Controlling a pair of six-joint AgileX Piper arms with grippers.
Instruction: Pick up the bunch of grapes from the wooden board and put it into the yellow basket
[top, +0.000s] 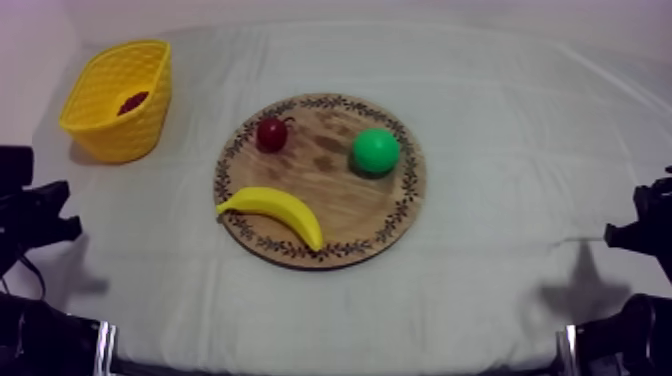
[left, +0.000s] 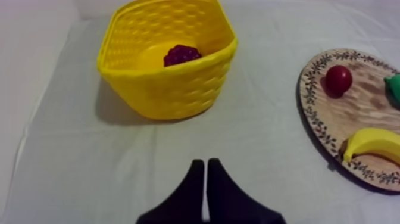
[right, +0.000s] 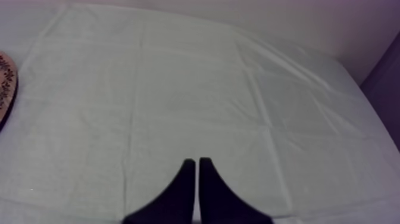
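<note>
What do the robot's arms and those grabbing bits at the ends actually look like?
The left pincer and the right pincer look alike: two plain black fingers each, wide at the base, tapering to narrow tips. The left arm and right arm are black, blocky shapes.

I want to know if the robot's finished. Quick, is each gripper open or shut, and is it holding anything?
Left gripper: shut, holding nothing.
Right gripper: shut, holding nothing.
</note>
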